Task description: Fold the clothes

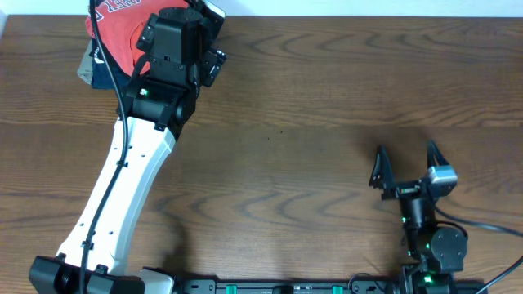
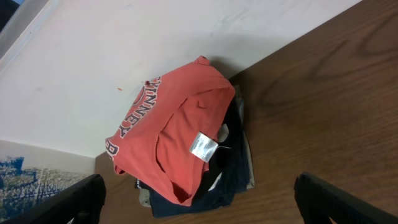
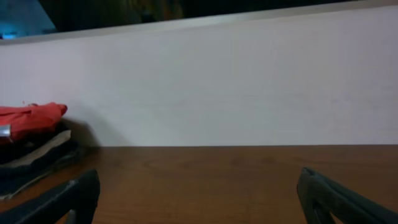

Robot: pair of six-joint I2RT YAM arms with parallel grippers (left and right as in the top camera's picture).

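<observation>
The red-orange T-shirt (image 2: 165, 127) lies roughly folded on top of a stack of dark garments at the table's far left corner, against the white wall. Its white lettering faces the wall and its white neck label (image 2: 203, 147) shows on top. It also shows in the overhead view (image 1: 114, 24) and at the left edge of the right wrist view (image 3: 31, 118). My left gripper (image 2: 200, 202) is open and empty, hovering just short of the stack. My right gripper (image 1: 404, 159) is open and empty near the table's front right; it also shows in the right wrist view (image 3: 199, 196).
Under the shirt lie a navy garment (image 2: 214, 186), a black one and a tan one (image 3: 37, 149). The white wall (image 3: 236, 87) runs along the table's far edge. The brown wooden table (image 1: 327, 122) spreads between the arms.
</observation>
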